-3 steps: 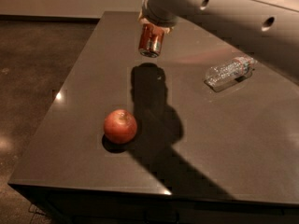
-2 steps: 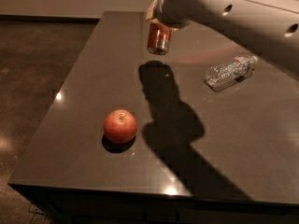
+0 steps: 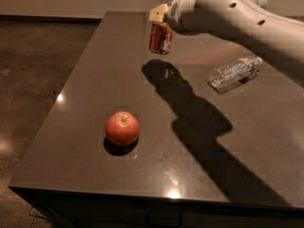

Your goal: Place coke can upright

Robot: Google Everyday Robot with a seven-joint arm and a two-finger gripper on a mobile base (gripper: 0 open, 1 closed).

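Note:
The red-orange coke can (image 3: 160, 38) hangs upright above the far middle of the dark table (image 3: 85, 99), clear of the surface, with its shadow on the top below it. My gripper (image 3: 160, 19) is shut on the can's upper end, and the white arm reaches in from the upper right.
A red apple (image 3: 122, 128) sits on the near left part of the table. A clear plastic water bottle (image 3: 233, 73) lies on its side at the right. The table's left edge drops to a brown floor (image 3: 33, 75).
The arm has carried the can a little to the right, and the can hangs closer to vertical. The apple and bottle have not moved.

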